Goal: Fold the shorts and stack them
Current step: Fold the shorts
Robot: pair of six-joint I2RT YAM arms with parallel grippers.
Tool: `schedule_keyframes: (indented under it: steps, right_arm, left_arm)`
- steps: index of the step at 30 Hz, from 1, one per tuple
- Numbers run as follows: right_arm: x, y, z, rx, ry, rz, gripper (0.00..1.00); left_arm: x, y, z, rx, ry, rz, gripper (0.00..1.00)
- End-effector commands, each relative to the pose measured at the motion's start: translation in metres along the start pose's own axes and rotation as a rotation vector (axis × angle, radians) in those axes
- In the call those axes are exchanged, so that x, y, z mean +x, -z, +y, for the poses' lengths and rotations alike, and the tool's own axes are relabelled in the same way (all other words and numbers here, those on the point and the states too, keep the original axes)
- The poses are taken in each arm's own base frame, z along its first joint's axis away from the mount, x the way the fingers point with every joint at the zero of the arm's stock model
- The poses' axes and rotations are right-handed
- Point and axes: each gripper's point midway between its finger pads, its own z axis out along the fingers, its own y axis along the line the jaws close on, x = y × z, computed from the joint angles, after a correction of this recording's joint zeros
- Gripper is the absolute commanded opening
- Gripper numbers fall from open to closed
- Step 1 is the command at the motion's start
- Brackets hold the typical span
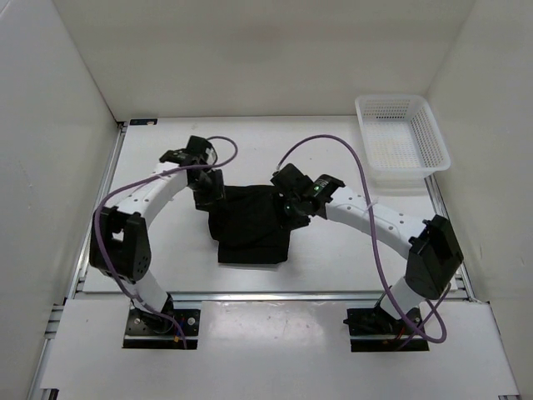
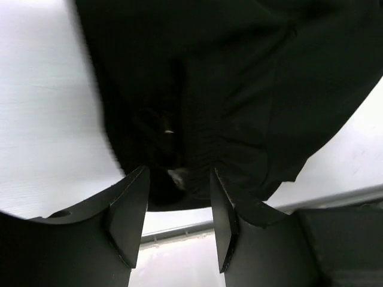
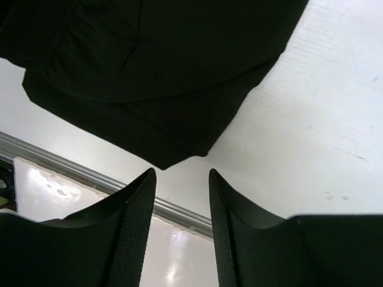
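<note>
Black shorts [image 1: 250, 227] in a compact layered heap at centre frame on the table [image 1: 350, 250]; white basket [image 1: 402, 142] upper right. Left gripper [image 2: 178, 179]: fingers parted, bunched fabric at their tips, not clamped. Right gripper [image 3: 181, 179]: fingers parted, holding nothing, hem corner just beyond

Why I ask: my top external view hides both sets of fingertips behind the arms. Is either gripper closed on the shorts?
Observer: No. The right wrist view shows the right gripper open, with only bare table between its fingers.
Operator: And the left?
Observer: The left gripper is open too, with a gathered band of the shorts at its fingertips.
Operator: Where is the cloth for the right one?
Observer: A folded corner lies just beyond its tips, apart from them.
</note>
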Motion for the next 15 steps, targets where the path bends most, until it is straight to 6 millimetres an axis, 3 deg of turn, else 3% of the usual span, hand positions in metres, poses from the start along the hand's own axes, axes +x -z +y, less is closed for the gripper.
schedule_keyframes:
  steps: [1,4,8,11,15]
  right_arm:
    - [-0.006,-0.007,-0.002,-0.024,-0.051,-0.002,0.47]
    - [0.003,-0.012,-0.019,-0.007,-0.099,0.032,0.53]
    - [0.010,-0.007,-0.037,0.007,-0.143,0.020,0.55]
    - [0.017,-0.006,-0.048,0.021,-0.175,0.025,0.58]
    - [0.018,0.001,-0.059,0.027,-0.213,0.005,0.58]
  left_arm:
    - [-0.001,-0.014,-0.012,0.005,0.000,0.014,0.56]
    - [-0.014,-0.030,-0.012,-0.042,0.004,0.008,0.56]
    - [-0.034,-0.052,-0.030,-0.052,-0.026,0.009,0.62]
    - [-0.030,-0.074,-0.036,-0.066,-0.044,0.050,0.62]
    - [-0.024,-0.082,-0.043,-0.067,-0.056,0.068,0.48]
